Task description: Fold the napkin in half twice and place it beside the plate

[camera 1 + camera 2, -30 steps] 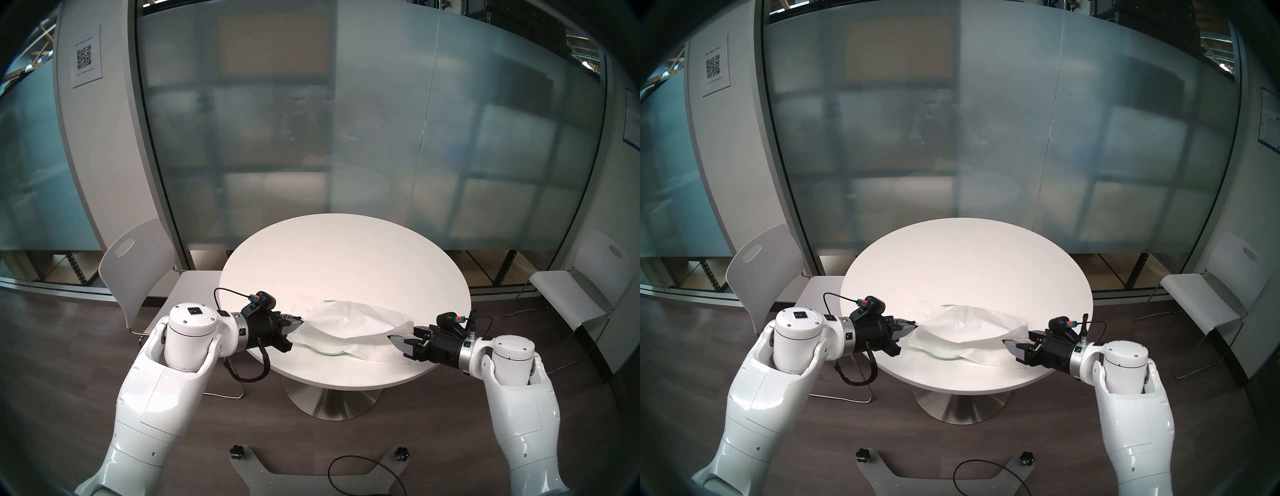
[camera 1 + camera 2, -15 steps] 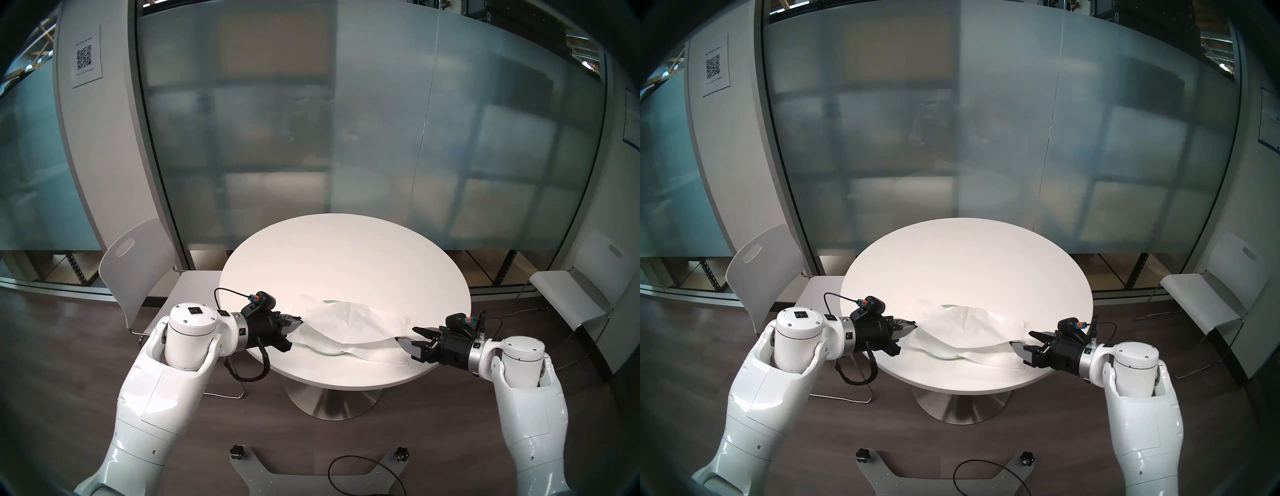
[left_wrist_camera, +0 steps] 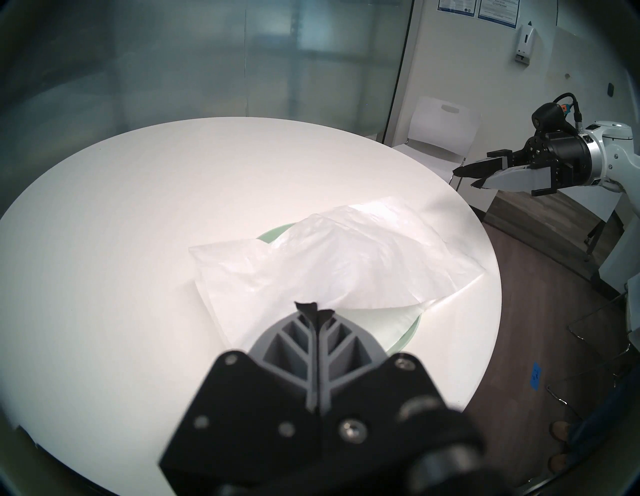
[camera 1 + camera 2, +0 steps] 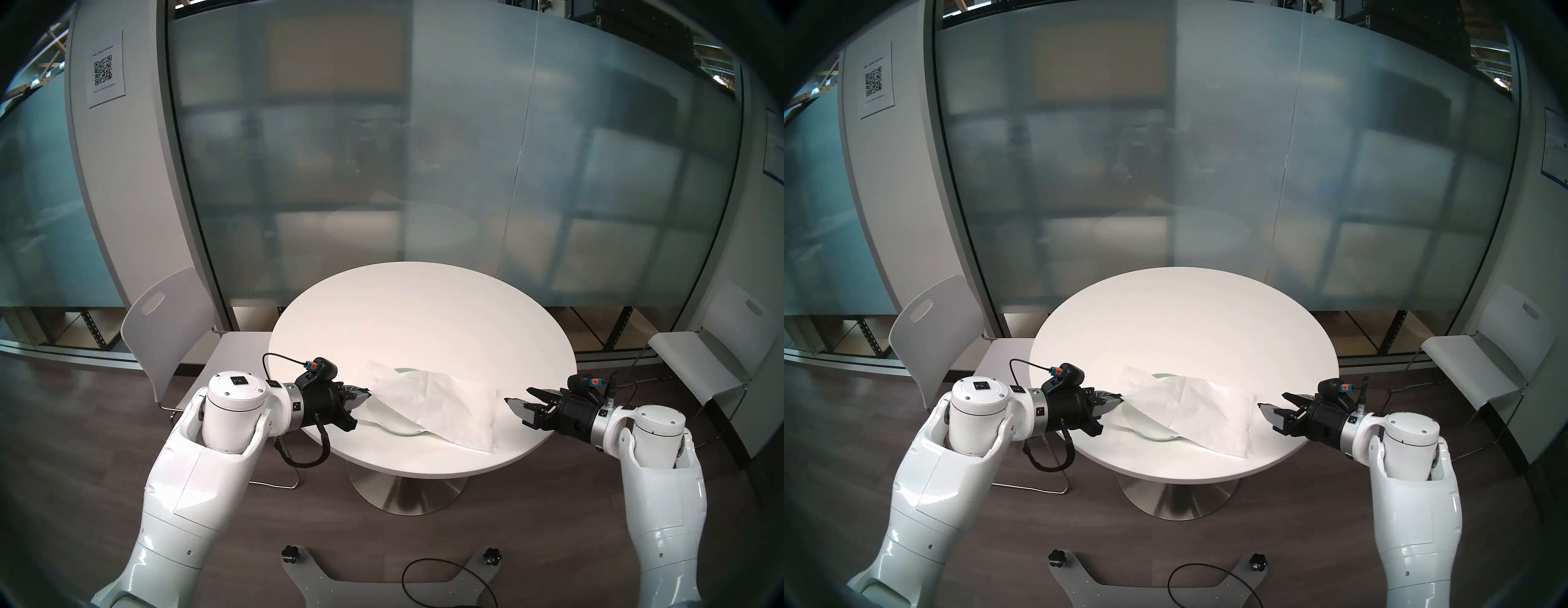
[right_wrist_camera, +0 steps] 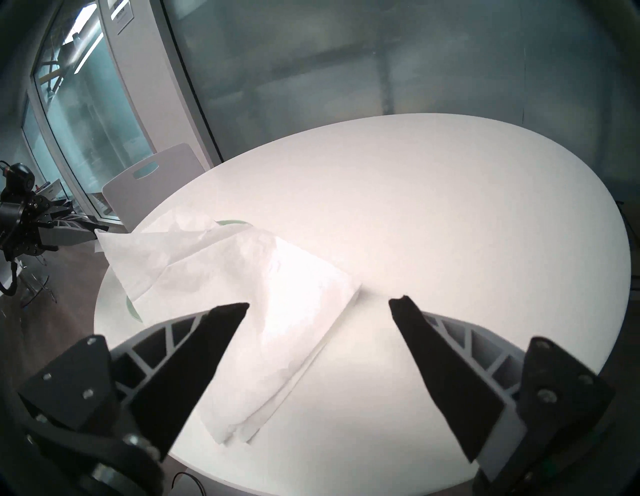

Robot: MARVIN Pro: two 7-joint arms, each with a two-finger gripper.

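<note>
The white napkin (image 4: 449,403) lies crumpled over the pale green plate (image 4: 401,428) near the front of the round white table (image 4: 424,318). Its right half lies flat and doubled on the table. My left gripper (image 4: 368,392) is shut on the napkin's left edge and holds it just above the plate; the left wrist view shows the closed fingertips (image 3: 313,306) pinching the sheet (image 3: 329,270) over the plate rim (image 3: 273,232). My right gripper (image 4: 517,395) is open and empty, just right of the napkin's right edge (image 5: 277,304). Most of the plate is hidden.
A white chair (image 4: 169,322) stands at the table's left and another (image 4: 700,361) at the far right. A frosted glass wall runs behind the table. A black cable (image 4: 445,581) lies on the base plate below.
My right gripper opened, let go of the napkin's right corner and drew back to the right. The lifted right part of the napkin dropped flat onto the table. The left gripper has not moved.
</note>
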